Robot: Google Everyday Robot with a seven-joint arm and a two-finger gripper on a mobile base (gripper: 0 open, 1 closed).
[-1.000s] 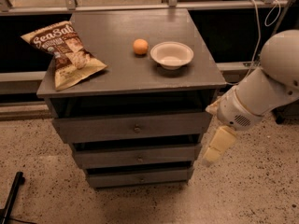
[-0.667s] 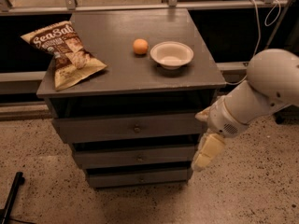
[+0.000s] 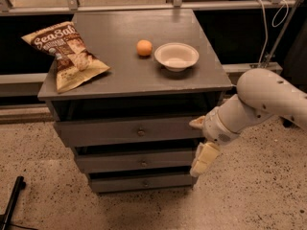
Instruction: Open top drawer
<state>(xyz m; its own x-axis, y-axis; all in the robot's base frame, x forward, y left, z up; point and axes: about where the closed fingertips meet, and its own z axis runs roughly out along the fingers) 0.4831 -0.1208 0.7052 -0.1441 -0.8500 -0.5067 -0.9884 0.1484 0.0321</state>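
Note:
The top drawer is the widest grey front under the cabinet's top, with a small round knob at its centre. Its front sits in line with the cabinet and shows no pulled-out gap. My gripper hangs at the right end of the drawer fronts, right of the knob, level with the top and middle drawers. Its cream fingers are spread apart and hold nothing. The white arm reaches in from the right.
Two narrower drawers sit below. On the cabinet top lie a chip bag, an orange and a white bowl. A black pole leans at the lower left on the speckled floor.
The arm and gripper have moved left and slightly down, from beside the cabinet's right edge to the right end of the drawer fronts. The drawers have not moved.

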